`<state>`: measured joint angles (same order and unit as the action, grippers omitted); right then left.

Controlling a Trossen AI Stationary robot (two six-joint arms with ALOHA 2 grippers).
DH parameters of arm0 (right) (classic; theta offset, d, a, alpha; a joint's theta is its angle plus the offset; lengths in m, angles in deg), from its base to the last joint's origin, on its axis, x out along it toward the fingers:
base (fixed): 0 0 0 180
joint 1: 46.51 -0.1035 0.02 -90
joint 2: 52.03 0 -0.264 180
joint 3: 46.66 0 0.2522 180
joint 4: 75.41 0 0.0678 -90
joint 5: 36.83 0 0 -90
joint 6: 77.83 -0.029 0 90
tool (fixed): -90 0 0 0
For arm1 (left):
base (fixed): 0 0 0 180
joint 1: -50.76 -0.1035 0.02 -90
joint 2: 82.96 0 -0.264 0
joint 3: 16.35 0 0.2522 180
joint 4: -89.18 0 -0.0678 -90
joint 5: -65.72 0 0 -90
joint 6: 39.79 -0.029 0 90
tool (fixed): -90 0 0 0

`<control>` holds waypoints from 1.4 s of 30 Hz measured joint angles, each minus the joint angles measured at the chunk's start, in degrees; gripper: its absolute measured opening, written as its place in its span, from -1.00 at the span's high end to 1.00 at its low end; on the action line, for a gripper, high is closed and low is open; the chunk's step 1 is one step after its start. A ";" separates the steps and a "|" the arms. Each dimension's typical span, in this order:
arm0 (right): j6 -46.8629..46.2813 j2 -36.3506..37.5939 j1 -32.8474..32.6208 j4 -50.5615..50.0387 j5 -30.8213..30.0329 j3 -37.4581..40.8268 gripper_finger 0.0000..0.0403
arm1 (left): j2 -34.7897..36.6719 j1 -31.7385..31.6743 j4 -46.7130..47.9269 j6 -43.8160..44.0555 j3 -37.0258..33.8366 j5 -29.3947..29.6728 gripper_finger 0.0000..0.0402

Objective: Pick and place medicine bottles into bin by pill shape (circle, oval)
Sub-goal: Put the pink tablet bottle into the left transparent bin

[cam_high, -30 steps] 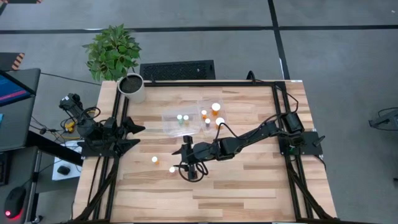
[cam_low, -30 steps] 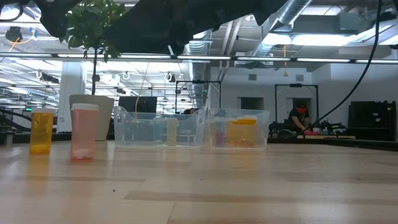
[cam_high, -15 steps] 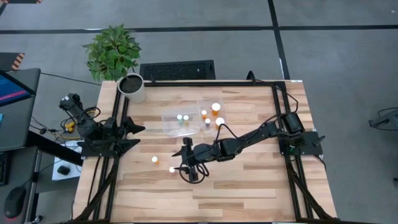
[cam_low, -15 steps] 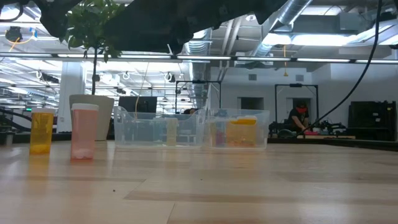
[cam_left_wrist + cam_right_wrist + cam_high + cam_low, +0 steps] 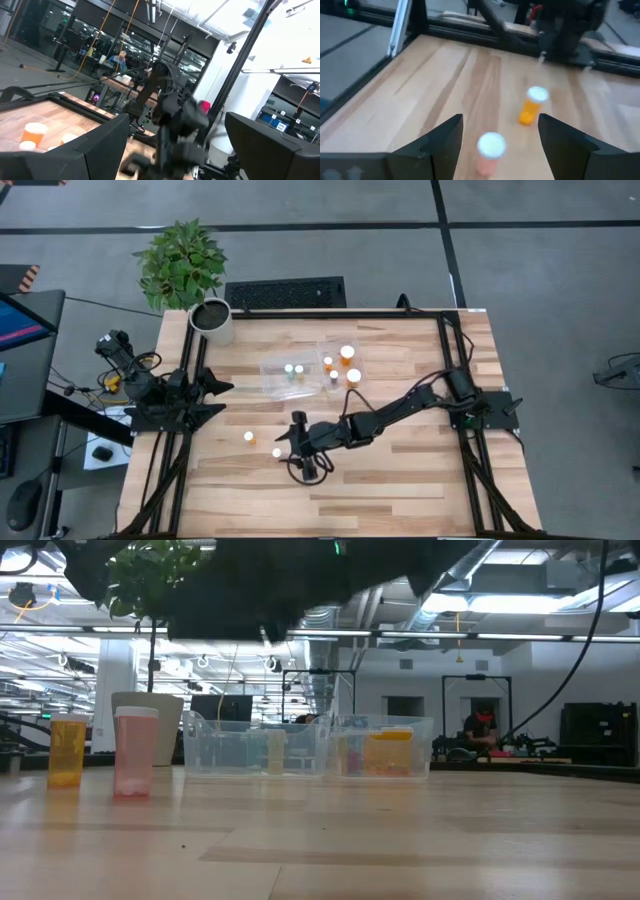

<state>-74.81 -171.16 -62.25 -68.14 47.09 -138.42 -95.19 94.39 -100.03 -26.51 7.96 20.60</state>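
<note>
High view: right tool open, empty, beside two loose bottles; bin behind; left tool open, parked.

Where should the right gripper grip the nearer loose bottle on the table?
Grip the nearer bottle across its round body below the white cap, coming level along the table. It stands upright, centred ahead of the open right gripper, with the other bottle standing apart.

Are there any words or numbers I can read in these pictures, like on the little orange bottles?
None can be read.
The two medicine bottles on the table show no readable labels.
The bottles in the bin are blurred through the plastic.
The monitor shows only colors.
</note>
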 joint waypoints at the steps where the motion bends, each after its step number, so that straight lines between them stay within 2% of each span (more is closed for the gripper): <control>1: 0.00 -1.20 -0.10 0.63 0.02 -0.19 -0.33 | 0.02 -0.01 -0.02 0.01 0.00 0.01 -0.61; 8: 0.30 -5.00 -0.19 2.20 0.24 -3.23 -0.33 | 0.00 -0.02 -0.01 0.07 -0.04 0.46 -0.61; 17: -0.01 -5.12 1.26 1.89 0.44 -3.14 -0.33 | 0.02 -0.02 0.08 -0.17 -0.04 0.48 -0.61; 24: -1.73 -9.37 1.22 6.26 1.40 -3.96 -0.33 | 0.00 -0.02 0.07 -0.13 -0.04 0.50 -0.61; 42: -3.09 -10.83 1.63 4.38 2.19 -4.43 -0.28 | 0.00 -0.01 -0.03 0.11 -0.04 0.58 -0.61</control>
<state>-77.90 -181.98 -60.62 -63.76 49.27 -142.85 -95.19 94.38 -100.07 -26.40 7.91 21.18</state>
